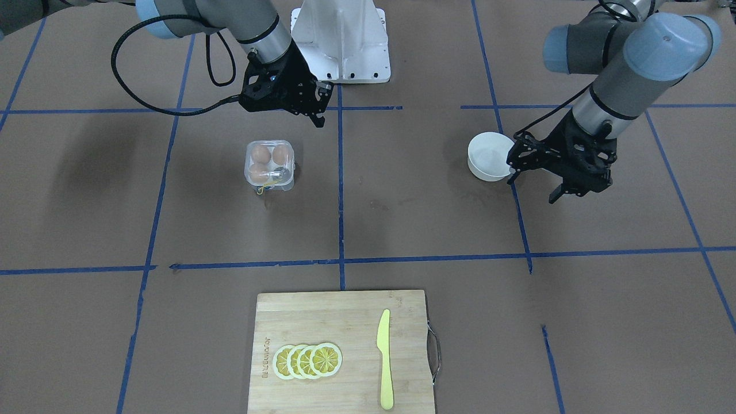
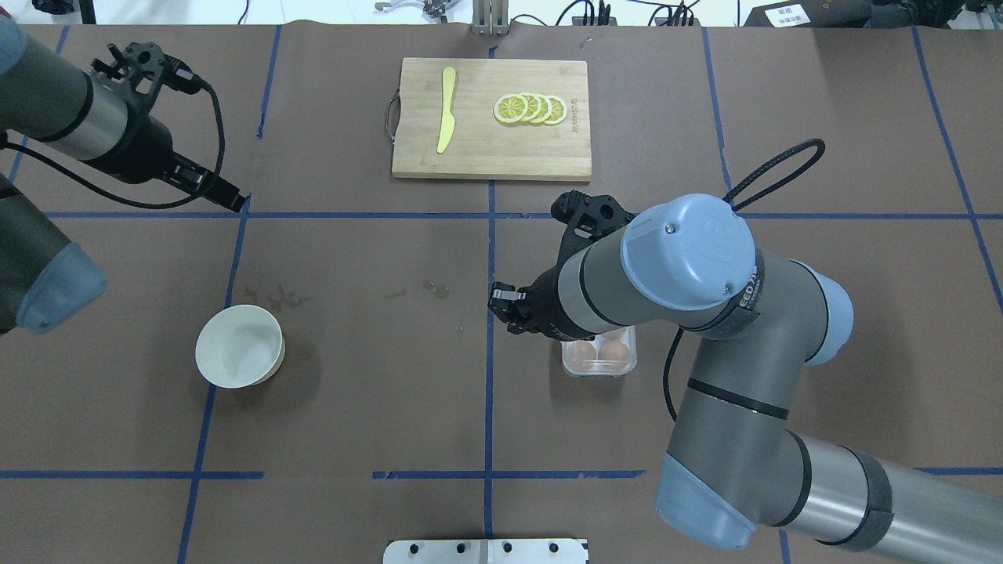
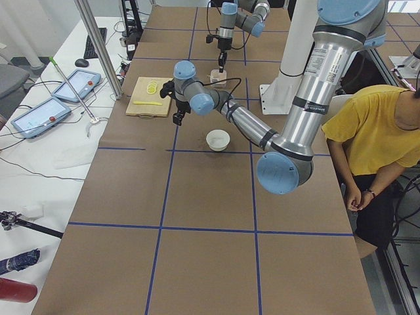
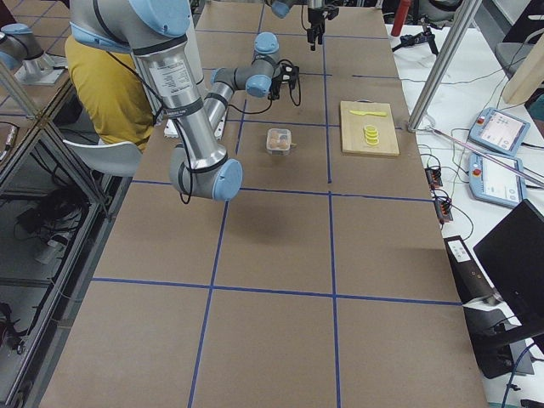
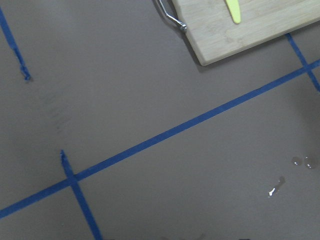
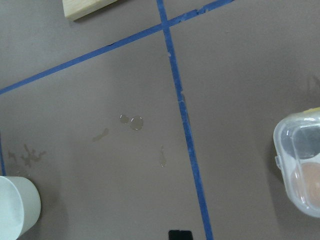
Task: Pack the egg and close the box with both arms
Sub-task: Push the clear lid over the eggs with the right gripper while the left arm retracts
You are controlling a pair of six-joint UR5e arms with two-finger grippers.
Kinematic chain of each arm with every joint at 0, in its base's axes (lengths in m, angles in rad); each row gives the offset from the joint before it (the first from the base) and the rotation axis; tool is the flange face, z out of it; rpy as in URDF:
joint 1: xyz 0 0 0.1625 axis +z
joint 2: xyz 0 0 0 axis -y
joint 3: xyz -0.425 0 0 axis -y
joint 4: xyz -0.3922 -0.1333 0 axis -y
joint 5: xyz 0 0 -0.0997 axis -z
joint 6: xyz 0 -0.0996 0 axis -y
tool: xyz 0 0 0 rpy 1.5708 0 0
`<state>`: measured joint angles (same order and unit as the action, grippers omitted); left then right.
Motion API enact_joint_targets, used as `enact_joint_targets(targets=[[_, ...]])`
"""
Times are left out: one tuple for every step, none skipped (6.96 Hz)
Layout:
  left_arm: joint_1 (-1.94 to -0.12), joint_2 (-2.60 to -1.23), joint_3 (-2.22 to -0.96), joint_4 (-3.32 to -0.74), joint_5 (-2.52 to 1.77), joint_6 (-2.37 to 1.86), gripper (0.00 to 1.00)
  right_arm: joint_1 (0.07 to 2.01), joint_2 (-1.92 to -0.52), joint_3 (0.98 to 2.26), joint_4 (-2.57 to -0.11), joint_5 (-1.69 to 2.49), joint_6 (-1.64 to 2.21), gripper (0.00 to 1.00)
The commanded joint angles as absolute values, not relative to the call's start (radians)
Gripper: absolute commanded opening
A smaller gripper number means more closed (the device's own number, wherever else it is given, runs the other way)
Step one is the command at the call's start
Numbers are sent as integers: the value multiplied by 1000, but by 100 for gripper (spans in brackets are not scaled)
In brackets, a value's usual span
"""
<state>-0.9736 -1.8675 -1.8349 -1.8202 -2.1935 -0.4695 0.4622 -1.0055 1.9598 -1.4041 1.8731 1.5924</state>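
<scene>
Covering the table (image 1: 402, 230) is brown paper ruled off by blue tape lines.

Arms: the right arm (image 2: 705, 313) reaches over the box and hides part of it in the overhead view. The left arm (image 1: 621, 86) is well apart from the box, on the bowl's side of it.

Grippers: the right gripper (image 1: 321, 108) hangs above the table near the box, clear of it, with its fingers shut and nothing between them. The left gripper (image 1: 533, 188) is raised off the table, far from the box, with its fingers spread and holding nothing.

Cutting board (image 1: 345, 322): a bamboo board with a wire handle, well apart from the box towards the edge across from the robot. It carries four overlapping lemon slices (image 1: 307, 361) and a yellow knife (image 1: 385, 359).

Bowl (image 1: 480, 168): round and white, standing upright well to the robot's left of the box. Its white inside and outer wall both show.

Box (image 1: 287, 183): a small, square, clear-plastic box with rounded corners, standing flat on the table on the robot's right of the centre tape line. Its clear lid lies down over the four cups. Whether it is latched cannot be told.

Eggs (image 1: 261, 153): three smooth orange-brown eggs, alike, each sitting in its own cup. The fourth cup looks dark.

String (image 1: 263, 188): a bit of yellow string at the box's cutting-board-side edge.
</scene>
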Motion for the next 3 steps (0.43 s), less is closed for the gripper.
enact_joint_targets(targets=[[-1037,-1766,-1908,-1821,-2195,-431,86,451,-979,1977,-1439,1868,1628,0],[-1073,-1720,-1931,-1822,-2203,-430,86,451,-985,1973,-1440,1868,1626,8],[-1119,-1680,-1933,-1821,-2203,-340,86,462,-1008,1979,-1445,1867,1625,99]])
